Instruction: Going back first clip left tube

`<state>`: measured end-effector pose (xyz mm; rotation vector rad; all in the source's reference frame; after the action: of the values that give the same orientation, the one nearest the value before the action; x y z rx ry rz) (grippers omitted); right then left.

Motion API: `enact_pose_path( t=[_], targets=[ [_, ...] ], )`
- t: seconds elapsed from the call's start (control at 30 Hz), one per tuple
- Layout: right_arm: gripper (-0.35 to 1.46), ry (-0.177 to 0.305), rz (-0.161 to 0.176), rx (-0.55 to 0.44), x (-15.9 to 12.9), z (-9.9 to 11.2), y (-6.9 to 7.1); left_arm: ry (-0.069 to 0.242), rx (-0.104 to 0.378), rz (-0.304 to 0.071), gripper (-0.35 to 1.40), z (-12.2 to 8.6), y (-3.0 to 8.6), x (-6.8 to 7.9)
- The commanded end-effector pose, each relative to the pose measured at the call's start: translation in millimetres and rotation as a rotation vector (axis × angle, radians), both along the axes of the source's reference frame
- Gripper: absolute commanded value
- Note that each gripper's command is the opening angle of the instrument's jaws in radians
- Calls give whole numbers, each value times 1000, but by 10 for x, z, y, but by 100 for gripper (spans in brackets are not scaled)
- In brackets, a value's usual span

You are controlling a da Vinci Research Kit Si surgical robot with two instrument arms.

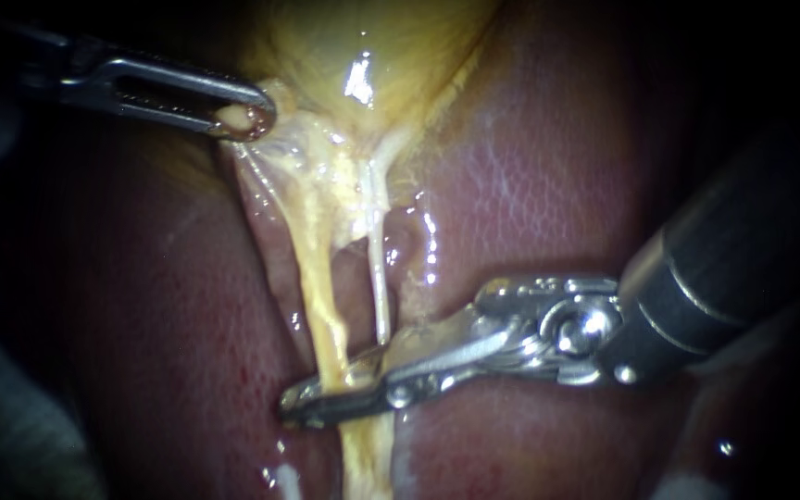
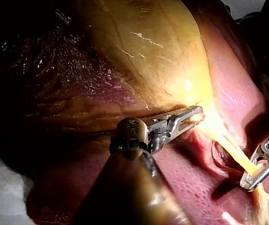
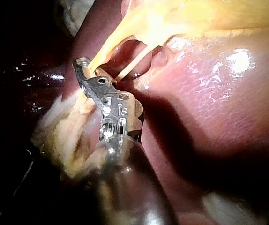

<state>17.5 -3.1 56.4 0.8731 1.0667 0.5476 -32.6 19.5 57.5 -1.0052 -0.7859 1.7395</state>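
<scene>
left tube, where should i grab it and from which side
On the left tube, probably the bare lower stretch. It hangs taut and nearly upright from the gallbladder, with a gap beside it, so come crosswise from the right, as the right instrument does.

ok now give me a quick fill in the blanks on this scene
The left instrument grips tissue at the ___'s neck.
The right instrument reaches across the thicker, ___ tube.
The thinner tube beside it lies over the dark red ___.
Missing: gallbladder; yellow; liver.
</scene>
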Motion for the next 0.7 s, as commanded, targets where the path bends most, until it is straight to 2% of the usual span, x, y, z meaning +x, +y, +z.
enact_pose_path(
  t=[0.03,0.07,0.1,0.17,0.2,0.3,0.43,0.53,0.7],
  targets=[
    [-33,10,6,2,0,1,-1,0,0,0,-35,0,0,0],
    [-9,32,25,6,2,2,-1,0,0,0,-35,0,0,0],
    [6,47,35,9,3,4,-1,0,0,0,-35,0,0,0],
    [32,50,40,8,9,8,-2,0,0,0,-35,0,0,0],
    [37,53,37,-4,10,10,-3,0,0,0,-35,0,0,0],
    [45,68,30,-62,15,22,-9,0,0,0,-35,0,0,0],
    [49,52,38,-137,15,41,-14,0,0,0,-35,0,0,0],
    [49,21,34,-191,9,51,-11,0,0,0,-35,0,0,1],
    [49,15,45,-244,-9,55,-4,0,0,1,-35,0,0,1]
  ],
)
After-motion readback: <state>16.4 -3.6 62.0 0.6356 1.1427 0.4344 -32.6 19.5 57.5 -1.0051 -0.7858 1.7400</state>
